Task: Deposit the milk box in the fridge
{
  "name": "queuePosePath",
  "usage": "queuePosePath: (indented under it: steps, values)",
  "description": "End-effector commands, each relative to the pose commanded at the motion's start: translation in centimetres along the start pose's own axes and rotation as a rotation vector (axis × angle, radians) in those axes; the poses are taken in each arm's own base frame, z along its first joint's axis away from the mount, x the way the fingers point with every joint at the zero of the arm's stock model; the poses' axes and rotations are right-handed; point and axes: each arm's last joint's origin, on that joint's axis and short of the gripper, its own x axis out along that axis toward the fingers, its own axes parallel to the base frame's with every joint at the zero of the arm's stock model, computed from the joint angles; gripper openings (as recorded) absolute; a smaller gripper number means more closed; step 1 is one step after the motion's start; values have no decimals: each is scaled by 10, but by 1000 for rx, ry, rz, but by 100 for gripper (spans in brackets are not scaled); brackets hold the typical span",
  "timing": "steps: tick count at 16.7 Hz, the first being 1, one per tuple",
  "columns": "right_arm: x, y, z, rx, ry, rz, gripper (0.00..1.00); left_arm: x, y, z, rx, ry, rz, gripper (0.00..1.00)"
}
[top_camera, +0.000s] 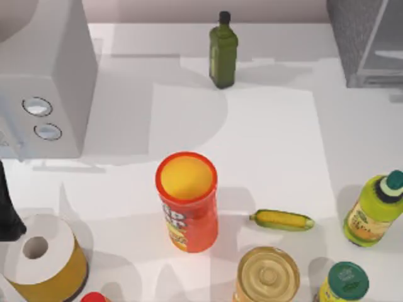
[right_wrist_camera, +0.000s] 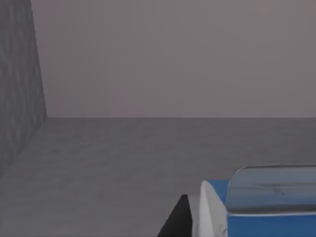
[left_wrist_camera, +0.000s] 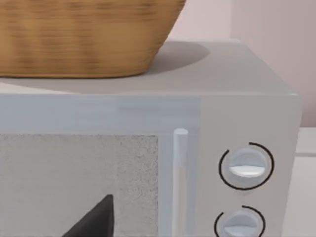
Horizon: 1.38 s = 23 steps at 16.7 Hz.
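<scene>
The milk box [right_wrist_camera: 272,196], blue with a white side, stands low in the right wrist view on the grey floor of the fridge [right_wrist_camera: 123,163], with the speckled inner wall beside it and the pale back wall behind. My right gripper [right_wrist_camera: 247,219] is shut on the carton; one dark finger [right_wrist_camera: 177,221] lies against its white side. In the top view the fridge [top_camera: 354,38] stands at the back right corner. My left gripper [left_wrist_camera: 94,221] hangs in front of the microwave door, and the left arm [top_camera: 7,207] is parked at the left edge.
A light grey microwave [top_camera: 44,75] with two dials fills the back left, a wicker basket [left_wrist_camera: 84,34] on top. On the table: green bottle [top_camera: 223,50], red chip can [top_camera: 187,200], corn cob [top_camera: 281,219], paper roll [top_camera: 41,258], gold-topped tin can, yellow-green bottles [top_camera: 373,211].
</scene>
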Motion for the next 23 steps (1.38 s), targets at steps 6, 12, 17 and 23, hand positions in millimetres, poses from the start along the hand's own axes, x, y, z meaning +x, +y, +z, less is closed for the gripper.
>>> queuePosePath:
  steps: [6, 12, 17, 23]
  values:
    - [3, 2, -1, 3, 6, 4, 0, 0, 0, 0, 0, 0, 0, 100]
    - [49, -1, 4, 4, 8, 5, 0, 0, 0, 0, 0, 0, 0, 100]
    - [95, -1, 13, 4, 8, 5, 0, 0, 0, 0, 0, 0, 0, 100]
    - [120, 1, 19, 3, 6, 4, 0, 0, 0, 0, 0, 0, 0, 100]
